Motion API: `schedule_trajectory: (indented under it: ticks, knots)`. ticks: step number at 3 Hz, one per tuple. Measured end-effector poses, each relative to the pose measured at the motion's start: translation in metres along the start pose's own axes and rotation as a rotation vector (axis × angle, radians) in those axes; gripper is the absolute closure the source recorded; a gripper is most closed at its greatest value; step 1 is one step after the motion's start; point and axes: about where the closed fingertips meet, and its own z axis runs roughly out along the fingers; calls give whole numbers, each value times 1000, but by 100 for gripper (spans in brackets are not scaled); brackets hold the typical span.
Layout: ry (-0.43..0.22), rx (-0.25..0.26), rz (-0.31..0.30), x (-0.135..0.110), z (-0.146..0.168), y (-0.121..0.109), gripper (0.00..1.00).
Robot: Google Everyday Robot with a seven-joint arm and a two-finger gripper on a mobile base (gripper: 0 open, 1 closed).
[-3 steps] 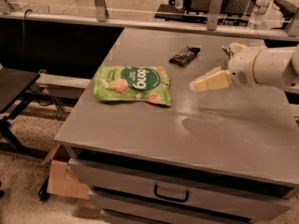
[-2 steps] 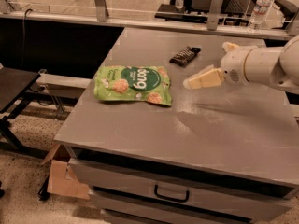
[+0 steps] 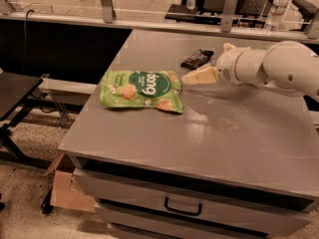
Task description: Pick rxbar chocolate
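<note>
The rxbar chocolate (image 3: 197, 59) is a small flat black bar lying on the grey table top (image 3: 209, 133), toward the far side near the middle. My gripper (image 3: 208, 62) hangs just above the table to the right of the bar, on a white arm coming in from the right. Its fingers are spread and hold nothing. One cream finger (image 3: 199, 76) points left, just in front of the bar. The other tip (image 3: 228, 47) shows behind, to the bar's right.
A large green snack bag (image 3: 142, 89) lies left of the gripper, close to the lower finger's tip. Water bottles (image 3: 275, 6) stand on the ledge behind. The table has drawers (image 3: 183, 207) in front. A cardboard box (image 3: 65, 188) sits on the floor at the left.
My gripper and arm have moved left across the table, closer to the black bar and the green bag. The bar and the bag have not moved.
</note>
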Motion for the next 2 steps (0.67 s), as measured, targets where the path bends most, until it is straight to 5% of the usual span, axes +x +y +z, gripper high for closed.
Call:
schedule_trajectory:
  ticks: [2]
  knots:
    - [-30,59,54,-5,43,-32,0]
